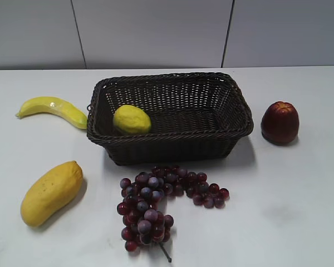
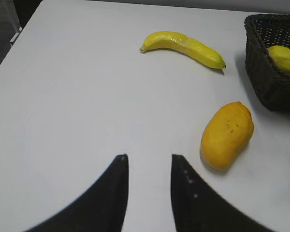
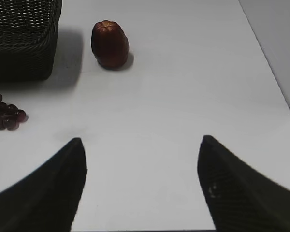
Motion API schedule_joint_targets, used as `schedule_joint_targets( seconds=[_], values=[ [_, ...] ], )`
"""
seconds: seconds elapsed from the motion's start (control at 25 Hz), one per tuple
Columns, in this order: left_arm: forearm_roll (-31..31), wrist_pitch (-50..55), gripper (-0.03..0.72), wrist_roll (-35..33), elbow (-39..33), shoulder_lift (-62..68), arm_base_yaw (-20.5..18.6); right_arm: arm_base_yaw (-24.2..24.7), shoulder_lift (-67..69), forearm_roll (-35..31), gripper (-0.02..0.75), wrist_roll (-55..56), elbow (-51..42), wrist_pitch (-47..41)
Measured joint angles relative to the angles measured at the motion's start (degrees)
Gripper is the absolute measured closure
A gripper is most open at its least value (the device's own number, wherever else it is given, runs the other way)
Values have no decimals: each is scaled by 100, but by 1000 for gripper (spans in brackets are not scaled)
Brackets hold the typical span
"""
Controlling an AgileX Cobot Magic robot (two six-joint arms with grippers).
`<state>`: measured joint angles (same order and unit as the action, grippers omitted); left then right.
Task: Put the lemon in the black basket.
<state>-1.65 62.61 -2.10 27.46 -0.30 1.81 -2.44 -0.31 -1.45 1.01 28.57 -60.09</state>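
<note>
The lemon (image 1: 131,119) lies inside the black basket (image 1: 234,108), at its left end; it also shows in the left wrist view (image 2: 284,58) within the basket's corner (image 2: 261,77). A basket corner shows in the right wrist view (image 3: 24,53). My left gripper (image 2: 149,157) is open and empty above bare table, left of the mango. My right gripper (image 3: 141,140) is open wide and empty over bare table. Neither gripper shows in the exterior view.
A banana (image 1: 53,108) lies left of the basket, a mango (image 1: 50,192) at the front left, a bunch of dark grapes (image 1: 158,203) in front of the basket, a dark red apple-like fruit (image 1: 279,122) to its right. A wall runs behind the table.
</note>
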Motion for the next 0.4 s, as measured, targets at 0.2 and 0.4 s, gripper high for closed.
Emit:
schedule_joint_targets(
  seconds=[0.2,0.4],
  values=[
    [5,0,450,0,0,0,0,0,0,0,152,0,0,0],
    [5,0,450,0,0,0,0,0,0,0,152,0,0,0]
  ],
)
